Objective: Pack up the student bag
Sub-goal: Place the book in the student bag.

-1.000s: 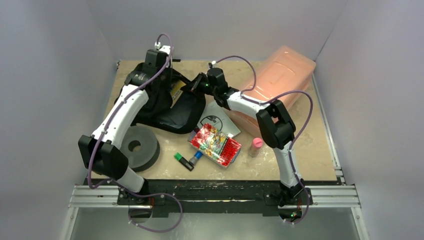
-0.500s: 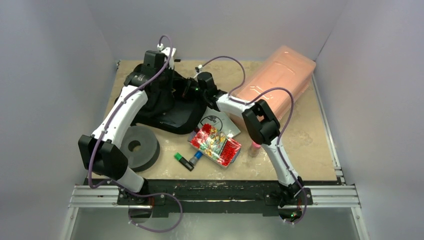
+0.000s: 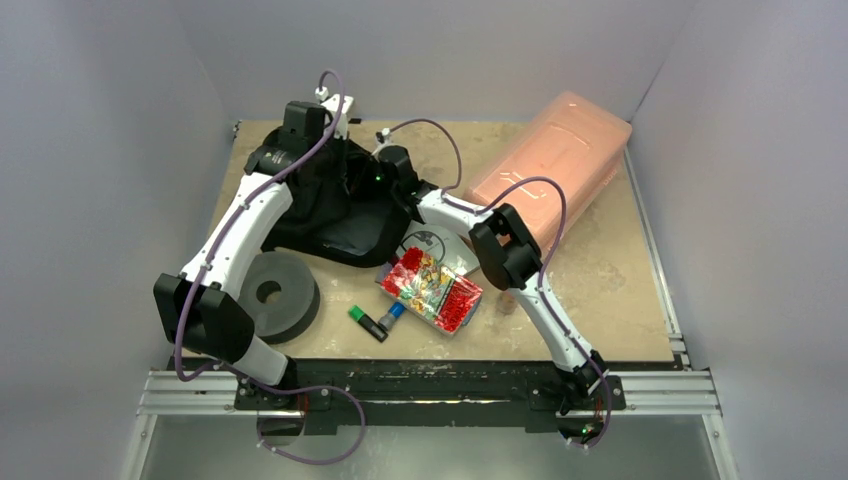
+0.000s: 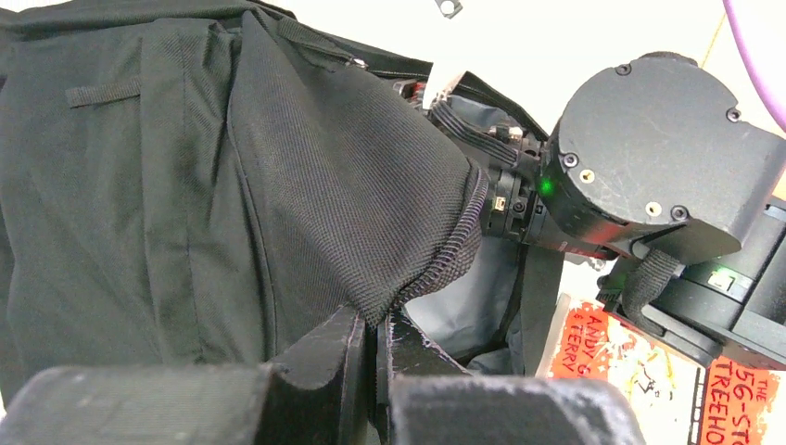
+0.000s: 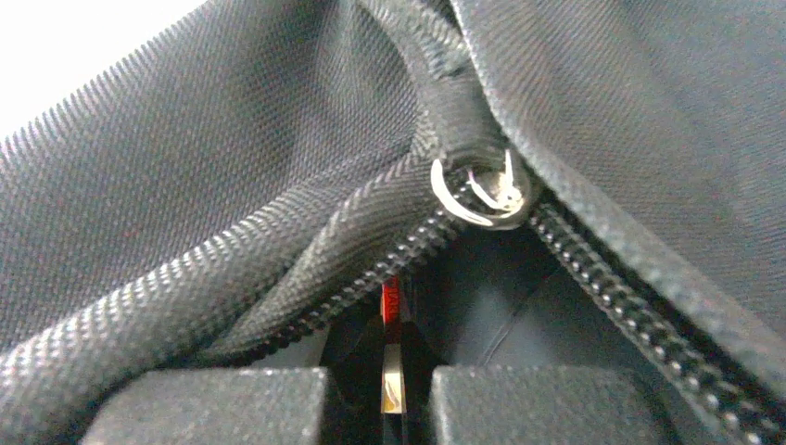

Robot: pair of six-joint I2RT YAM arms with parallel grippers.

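Observation:
The student bag [image 3: 320, 215], black fabric, lies at the back left with its zipped mouth pulled open. My left gripper [image 4: 378, 320] is shut on the zipper edge of the bag [image 4: 232, 185] and holds that flap up. My right gripper [image 3: 368, 182] reaches into the opening from the right. Its jaws [image 5: 394, 343] are shut on a thin red and white book [image 5: 393, 301], seen edge-on between the zipper teeth. In the left wrist view another book's red cover [image 4: 640, 366] shows under the right wrist, partly hidden by the right arm.
A translucent pink box [image 3: 550, 170] stands at the back right. A dark grey foam ring [image 3: 275, 295] sits by the left arm. A red book, a white card [image 3: 440, 248] and a green and black stick [image 3: 367, 320] lie in the middle.
My right arm has swung left, carrying the book from beside the bag into its open mouth. The left gripper has kept its hold on the flap and stayed in place.

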